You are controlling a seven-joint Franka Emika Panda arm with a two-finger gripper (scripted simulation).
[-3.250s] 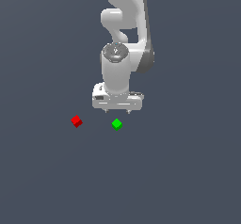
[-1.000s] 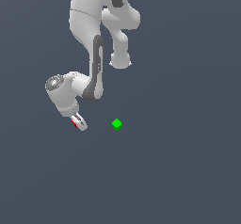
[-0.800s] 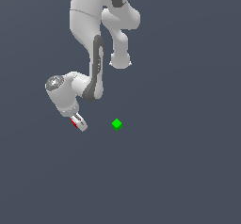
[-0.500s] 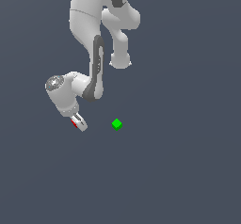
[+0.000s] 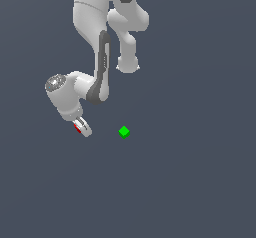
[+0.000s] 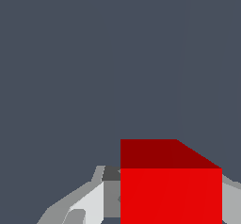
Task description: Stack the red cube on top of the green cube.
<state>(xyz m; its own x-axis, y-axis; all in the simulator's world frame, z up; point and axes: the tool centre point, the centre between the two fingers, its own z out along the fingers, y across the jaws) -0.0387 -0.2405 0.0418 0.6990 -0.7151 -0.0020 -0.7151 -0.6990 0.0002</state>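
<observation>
The red cube (image 5: 77,128) is held just above the grey floor at the exterior view's left, mostly hidden by my gripper (image 5: 83,128), which is down around it. In the wrist view the red cube (image 6: 170,185) fills the space between the two fingers (image 6: 92,203), with grey pads against both of its sides. The gripper looks shut on it. The green cube (image 5: 124,131) sits alone on the floor, a short way toward the exterior view's right of the gripper and apart from it.
The white arm (image 5: 95,42) rises above the gripper and bends back over the scene. A plain dark grey floor (image 5: 190,182) lies all around the cubes.
Since 3.2 s ago the arm has swung to the exterior view's left and come down onto the red cube. Over the last second the gripper has moved slightly up and to the exterior view's left, carrying the red cube with it.
</observation>
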